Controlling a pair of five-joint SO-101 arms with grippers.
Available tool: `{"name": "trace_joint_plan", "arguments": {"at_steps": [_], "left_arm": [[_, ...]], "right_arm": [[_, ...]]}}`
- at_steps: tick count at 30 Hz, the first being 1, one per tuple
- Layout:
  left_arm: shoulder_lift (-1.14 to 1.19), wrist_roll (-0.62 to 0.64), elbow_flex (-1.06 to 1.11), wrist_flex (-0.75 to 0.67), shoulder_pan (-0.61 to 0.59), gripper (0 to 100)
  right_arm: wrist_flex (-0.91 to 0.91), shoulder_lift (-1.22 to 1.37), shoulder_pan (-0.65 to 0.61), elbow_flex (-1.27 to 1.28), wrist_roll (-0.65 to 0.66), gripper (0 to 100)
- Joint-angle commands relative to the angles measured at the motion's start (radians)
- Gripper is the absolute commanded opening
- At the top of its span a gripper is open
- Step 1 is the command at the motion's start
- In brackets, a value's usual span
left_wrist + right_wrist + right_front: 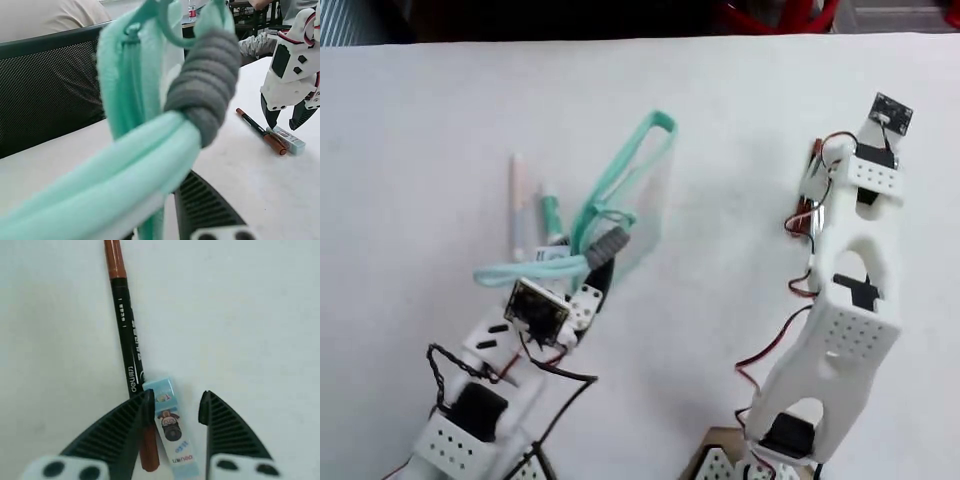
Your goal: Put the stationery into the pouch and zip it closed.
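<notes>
Right gripper (175, 401) is spread apart astride the eraser (170, 432), which lies lengthwise between its jaws with the pen (125, 325) alongside, while left gripper (603, 262) is clamped on the pouch (642, 205).

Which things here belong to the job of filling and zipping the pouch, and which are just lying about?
Part of the job:
pouch
pink pen
green pen
brown-and-black pen
eraser

Just lying about:
mesh chair back beyond the table
brown board at the table's near edge
</notes>
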Motion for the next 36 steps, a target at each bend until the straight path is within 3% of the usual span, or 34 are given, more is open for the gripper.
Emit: {"name": "trace_joint_plan", "arguments": {"at_steps": [1,23,29,36], "left_arm": [[0.004,0.011,-0.005,-0.005,-0.004,9],[0.004,0.005,-0.006,-0.009,-0.004,5],[0.004,0.005,-0.005,-0.009,-0.004,5],[0.004,0.005,-0.005,-0.009,-0.004,5]], "right_arm": [[0.012,0.001,0.007,-0.057,-0.008,15.3],[0.13,0.168,-0.033,-0.252,0.077,15.1],[0.13,0.168,-0.03,-0.252,0.078,1.2],[0.13,0.165,-0.027,-0.252,0.078,1.7]]}}
